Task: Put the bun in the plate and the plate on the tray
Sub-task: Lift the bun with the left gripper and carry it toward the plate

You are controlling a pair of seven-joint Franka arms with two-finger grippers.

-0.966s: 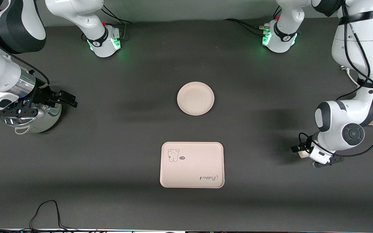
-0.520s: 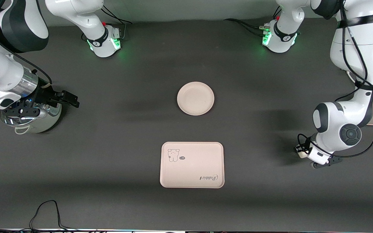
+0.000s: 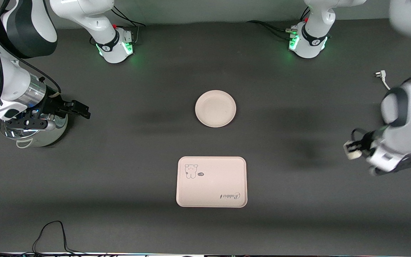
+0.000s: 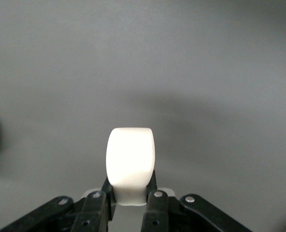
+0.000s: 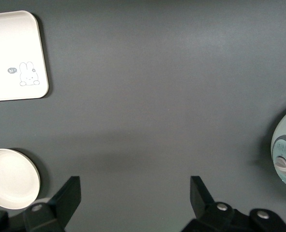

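Left gripper [image 3: 351,150] aloft over bare counter [image 3: 298,200] at left arm's end, fingers [image 4: 155,205] clamped on bun [image 4: 130,162]. Plate [image 3: 215,108] empty at centre, toward right arm's end from the bun; tray [image 3: 211,181] nearer camera. Right gripper [image 5: 133,195] waiting, spread wide, beside steel pot [image 3: 30,132].

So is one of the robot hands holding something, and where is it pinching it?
The left gripper pinches the bun at one end. The right gripper is open, holding nothing.
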